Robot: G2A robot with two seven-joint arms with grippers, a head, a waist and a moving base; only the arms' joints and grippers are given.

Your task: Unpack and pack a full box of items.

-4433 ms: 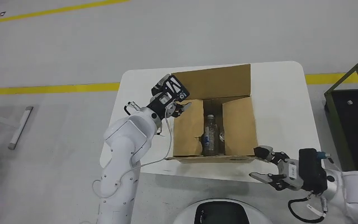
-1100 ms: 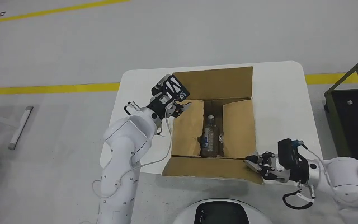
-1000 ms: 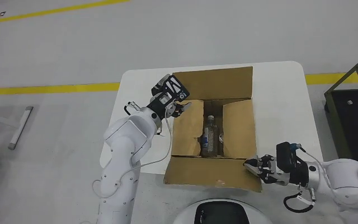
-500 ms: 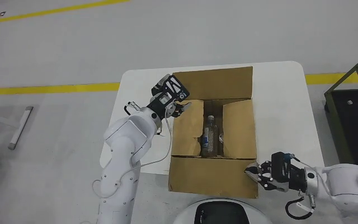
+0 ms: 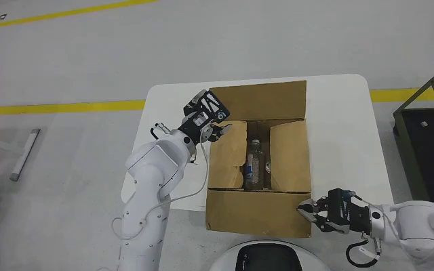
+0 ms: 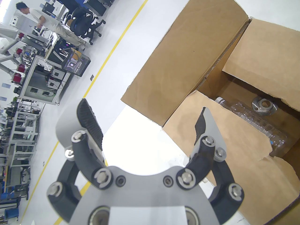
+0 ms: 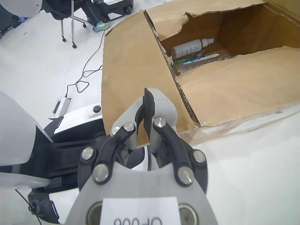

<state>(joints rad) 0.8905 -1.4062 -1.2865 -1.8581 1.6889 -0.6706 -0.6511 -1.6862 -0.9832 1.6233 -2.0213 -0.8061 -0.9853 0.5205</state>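
Note:
A brown cardboard box stands open on the white table. Its near flap is folded out toward the table's front edge. My right gripper is shut on that flap's right corner; in the right wrist view its fingers pinch the flap. A clear plastic bottle lies inside, beside a white spray bottle and a metal flange. My left gripper is open at the far end of the box's left flap, holding nothing.
The box's left and right flaps lean inward over the contents. Bare table lies to the right of the box. A dark green cabinet stands off the table's right side.
My right gripper has pulled the near flap outward and down toward the table's front, moving closer to the front edge. The left arm has not moved.

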